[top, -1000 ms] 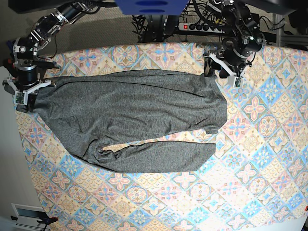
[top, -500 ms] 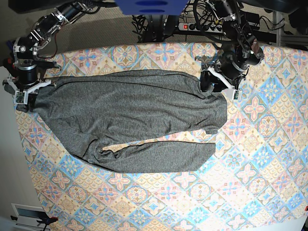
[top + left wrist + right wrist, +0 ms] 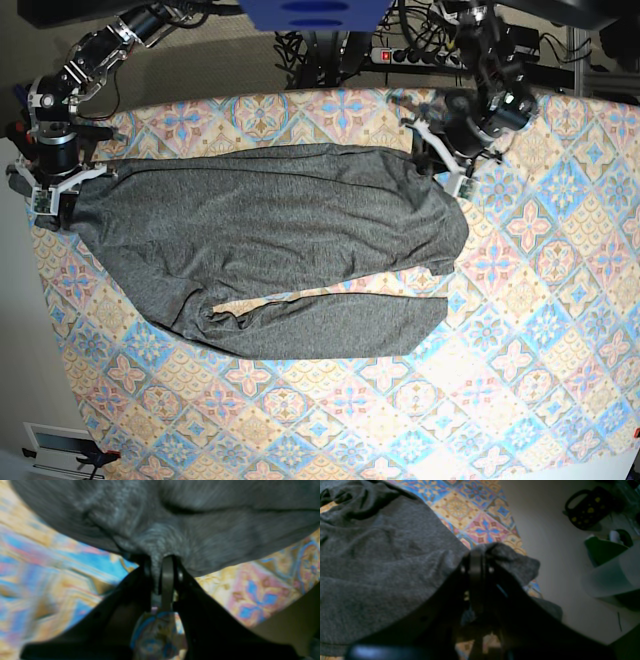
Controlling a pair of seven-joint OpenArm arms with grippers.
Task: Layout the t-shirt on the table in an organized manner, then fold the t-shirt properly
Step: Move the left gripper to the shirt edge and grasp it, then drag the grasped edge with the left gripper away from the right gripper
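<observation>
The dark-grey t-shirt [image 3: 270, 250] lies spread lengthwise across the far half of the tiled table [image 3: 540, 300], with a long fold along its near edge. My left gripper [image 3: 437, 165] is at the shirt's far right corner. In the left wrist view it [image 3: 161, 573] is shut on a bunched tuck of the grey fabric [image 3: 175, 530]. My right gripper [image 3: 57, 210] is at the shirt's left end by the patterned cloth's edge. In the right wrist view it [image 3: 476, 566] is shut on a raised fold of the shirt [image 3: 382, 567].
A power strip with cables [image 3: 400, 55] runs behind the table's far edge. Past the patterned cloth's left edge, the right wrist view shows bare table top with a dark dotted mug [image 3: 590, 507]. Open patterned cloth extends to the front and right of the shirt.
My left gripper has gone from open to shut on the shirt's far right corner, shifting slightly left. The right gripper has kept its hold and place.
</observation>
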